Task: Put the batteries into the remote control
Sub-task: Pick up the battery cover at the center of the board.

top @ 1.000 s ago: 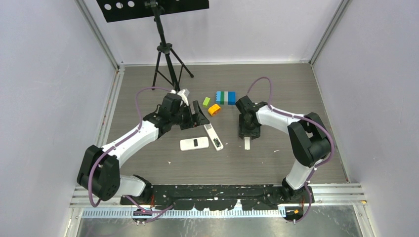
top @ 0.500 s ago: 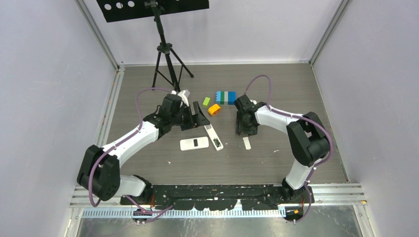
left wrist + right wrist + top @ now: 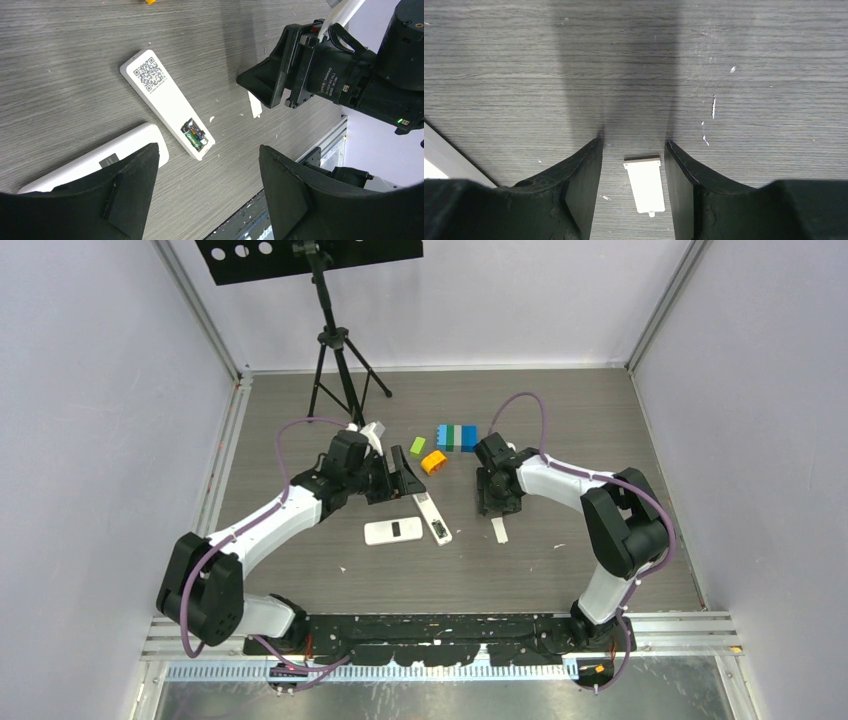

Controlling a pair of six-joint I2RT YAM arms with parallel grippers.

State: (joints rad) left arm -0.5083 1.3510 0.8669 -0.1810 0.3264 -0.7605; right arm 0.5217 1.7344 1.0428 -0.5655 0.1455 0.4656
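A slim white remote (image 3: 167, 102) lies back up, its QR label showing. Its battery bay is uncovered and holds a dark-green battery (image 3: 193, 134). In the top view this remote (image 3: 432, 516) lies right of a wider white remote (image 3: 393, 530). My left gripper (image 3: 207, 152) is open and empty, hovering above both remotes. The small white battery cover (image 3: 645, 184) lies flat on the table between my right gripper's open fingers (image 3: 581, 185), and my right gripper (image 3: 633, 144) holds nothing. I see no loose batteries.
Toy blocks sit behind the remotes: a bright green one (image 3: 417, 446), an orange one (image 3: 433, 461) and a blue-green row (image 3: 457, 437). A black tripod (image 3: 335, 360) stands at the back left. Walls close in the table on three sides.
My right gripper has drawn back a little from the white cover, which stays on the table. The left arm and both remotes have not moved.
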